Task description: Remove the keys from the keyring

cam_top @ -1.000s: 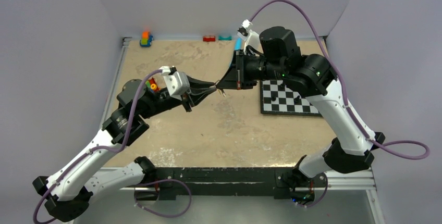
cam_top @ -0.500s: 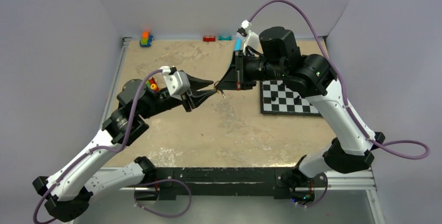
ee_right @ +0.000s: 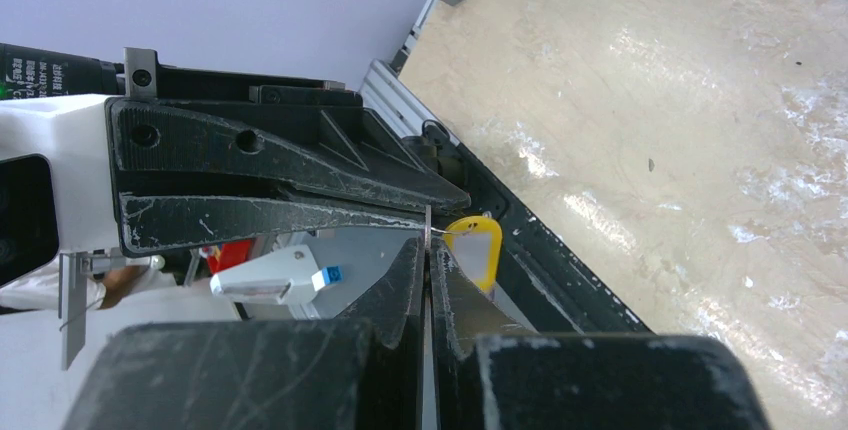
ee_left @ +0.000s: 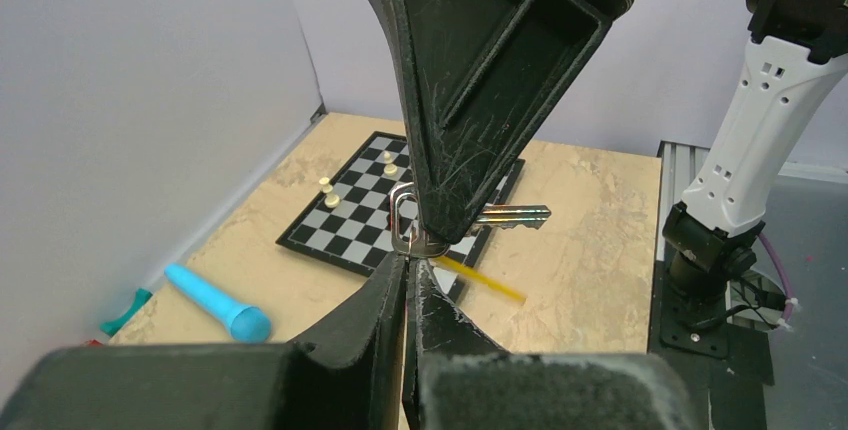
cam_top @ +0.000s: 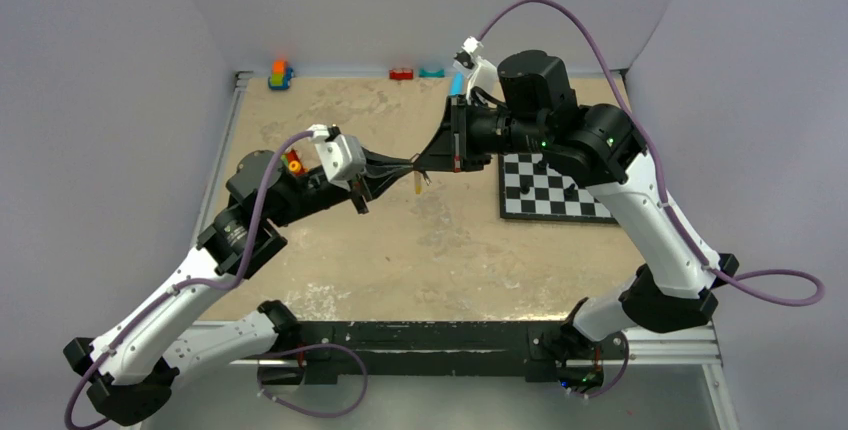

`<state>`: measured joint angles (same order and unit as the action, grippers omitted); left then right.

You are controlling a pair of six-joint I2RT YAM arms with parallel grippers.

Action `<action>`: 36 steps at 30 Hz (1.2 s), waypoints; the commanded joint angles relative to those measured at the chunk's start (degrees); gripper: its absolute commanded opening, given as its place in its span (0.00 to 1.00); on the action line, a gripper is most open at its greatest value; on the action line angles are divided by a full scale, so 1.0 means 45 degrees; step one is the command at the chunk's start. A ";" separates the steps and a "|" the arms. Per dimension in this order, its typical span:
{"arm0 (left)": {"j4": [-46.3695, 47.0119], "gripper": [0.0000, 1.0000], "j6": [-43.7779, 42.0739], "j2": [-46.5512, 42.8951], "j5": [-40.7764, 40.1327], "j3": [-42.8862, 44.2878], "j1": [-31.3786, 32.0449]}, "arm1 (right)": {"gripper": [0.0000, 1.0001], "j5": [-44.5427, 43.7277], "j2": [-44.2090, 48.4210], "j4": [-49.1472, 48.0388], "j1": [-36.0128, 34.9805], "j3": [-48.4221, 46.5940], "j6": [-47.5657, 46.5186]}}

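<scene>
**Keyring pinched between both claws, above table**

Centre of the overhead view: left gripper [cam_top: 407, 164] and right gripper [cam_top: 423, 166] meet tip to tip, each closed narrow on the keyring [ee_left: 403, 222]. Yellow key [ee_right: 475, 247] tag and silver key [ee_left: 512, 216] are on the ring.

Plain pale lavender-grey walls [cam_top: 100, 70] close in a mottled beige worktop [cam_top: 430, 250] on three sides. A silver metal rail [cam_top: 680, 352] edges its near side. The light is soft and even.

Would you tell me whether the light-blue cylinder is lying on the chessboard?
No, the light-blue cylinder lies on the bare tabletop, apart from the chessboard.
</scene>
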<state>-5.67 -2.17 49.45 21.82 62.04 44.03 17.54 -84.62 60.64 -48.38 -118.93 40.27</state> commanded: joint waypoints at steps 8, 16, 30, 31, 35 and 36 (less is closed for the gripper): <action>0.0232 0.02 0.0066 -0.0144 0.0282 0.0678 -0.0056 | 0.00 0.0306 0.0474 -0.0620 -0.0089 -0.0008 -0.0073; -0.0230 0.00 0.1426 -0.0440 0.0289 0.1058 -0.0046 | 0.00 -0.0485 0.0654 -0.0017 -0.0184 0.0473 -0.0918; -0.2504 0.00 0.4416 0.0284 0.0170 0.2185 -0.0028 | 0.00 -0.1737 0.0893 -0.0244 -0.0795 0.0708 -0.2653; -0.2730 0.00 0.4505 0.0386 0.0299 0.2321 -0.0023 | 0.00 -0.1850 0.0894 -0.0218 -0.0812 0.0629 -0.2728; -0.3172 0.00 0.4875 0.0596 0.0479 0.2656 -0.0025 | 0.00 -0.2045 0.0848 -0.0135 -0.0933 0.0539 -0.3027; -0.3290 0.00 0.4860 0.0620 0.0534 0.2702 -0.0038 | 0.00 -0.2126 0.0781 -0.0031 -0.1002 0.0432 -0.3126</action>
<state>-19.64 16.84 52.10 22.33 70.61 43.88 11.68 -81.25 59.61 -52.23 -114.52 29.43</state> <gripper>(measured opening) 0.013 0.021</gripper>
